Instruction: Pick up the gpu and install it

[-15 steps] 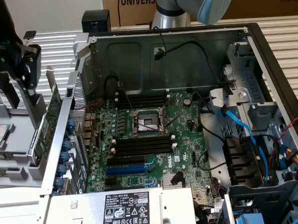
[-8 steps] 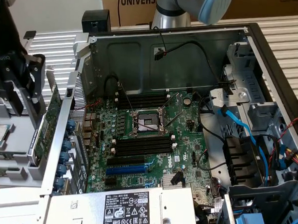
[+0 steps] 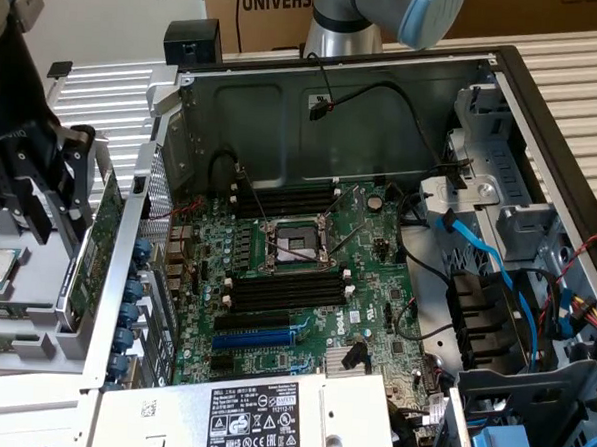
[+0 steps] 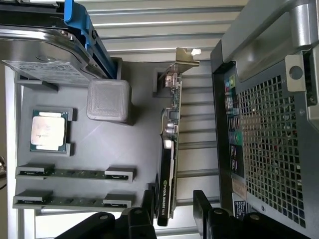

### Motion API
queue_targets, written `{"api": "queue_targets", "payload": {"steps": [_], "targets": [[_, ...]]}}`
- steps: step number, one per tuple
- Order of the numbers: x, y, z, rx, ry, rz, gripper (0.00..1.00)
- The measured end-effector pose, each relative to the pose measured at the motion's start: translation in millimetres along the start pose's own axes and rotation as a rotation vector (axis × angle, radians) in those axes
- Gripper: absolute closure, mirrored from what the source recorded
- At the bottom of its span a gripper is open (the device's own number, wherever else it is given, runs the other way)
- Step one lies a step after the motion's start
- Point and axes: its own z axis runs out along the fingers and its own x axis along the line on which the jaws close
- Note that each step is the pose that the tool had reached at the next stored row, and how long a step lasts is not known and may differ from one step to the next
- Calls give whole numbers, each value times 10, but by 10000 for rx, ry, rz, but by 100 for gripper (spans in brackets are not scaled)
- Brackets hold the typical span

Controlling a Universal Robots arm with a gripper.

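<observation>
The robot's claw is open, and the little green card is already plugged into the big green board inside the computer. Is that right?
Not quite. The gripper is open, but the gpu is not plugged into the motherboard. It stands on its edge in the grey tray outside the computer case, close to the gripper, as the wrist view shows.

Thin green gpu (image 4: 171, 139) with black cooler, standing on edge on grey tray (image 4: 99, 144) beside the case (image 4: 269, 129)
</observation>
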Motion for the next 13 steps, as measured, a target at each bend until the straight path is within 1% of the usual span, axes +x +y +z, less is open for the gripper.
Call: {"api": "queue_targets", "payload": {"steps": [13], "targets": [[-1, -13, 10, -4, 0, 1, 55]]}}
